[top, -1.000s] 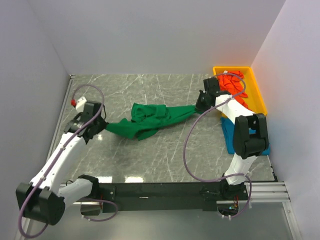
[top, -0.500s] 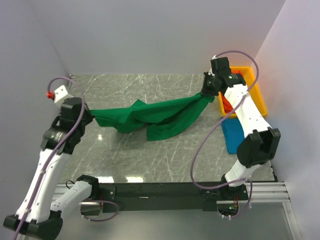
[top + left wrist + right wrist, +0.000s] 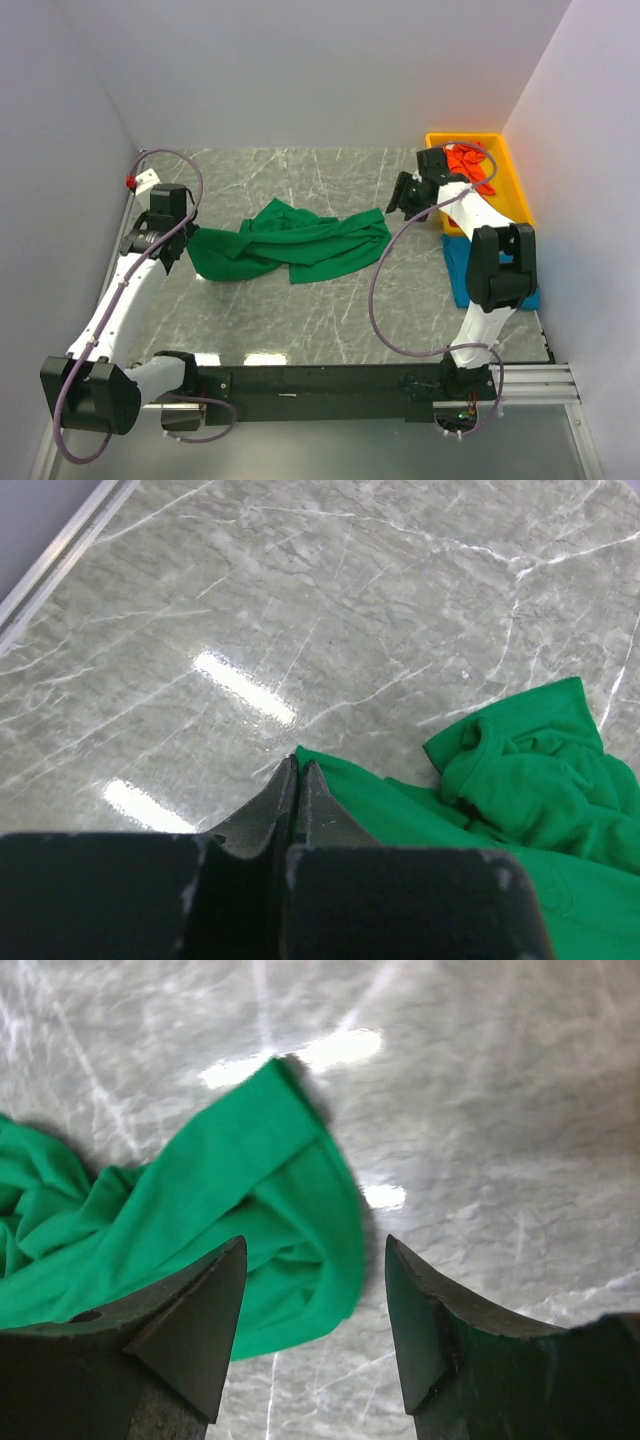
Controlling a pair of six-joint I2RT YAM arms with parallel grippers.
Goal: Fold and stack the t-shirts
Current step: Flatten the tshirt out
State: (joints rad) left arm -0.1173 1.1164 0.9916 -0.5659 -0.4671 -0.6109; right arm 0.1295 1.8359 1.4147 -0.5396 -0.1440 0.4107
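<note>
A bright green t-shirt (image 3: pixel 290 240) lies crumpled across the middle of the marble table. My left gripper (image 3: pixel 186 240) is shut on its left corner (image 3: pixel 305 760), pinched between the tips. Just past the shirt's right end (image 3: pixel 290 1210), my right gripper (image 3: pixel 400 200) stands open and holds nothing, with the cloth lying on the table below its fingers. An orange-red t-shirt (image 3: pixel 465 163) sits bunched in the yellow bin. A blue t-shirt (image 3: pixel 458 270) lies flat at the right edge, partly hidden behind my right arm.
The yellow plastic bin (image 3: pixel 510 185) stands in the far right corner against the wall. White walls close in the table on the left, back and right. A metal rail (image 3: pixel 140 180) runs along the table's left edge.
My right gripper has opened and let go of the green t-shirt, then dropped lower. The shirt, stretched in the air between both arms before, has fallen onto the table. My left arm lowered.
</note>
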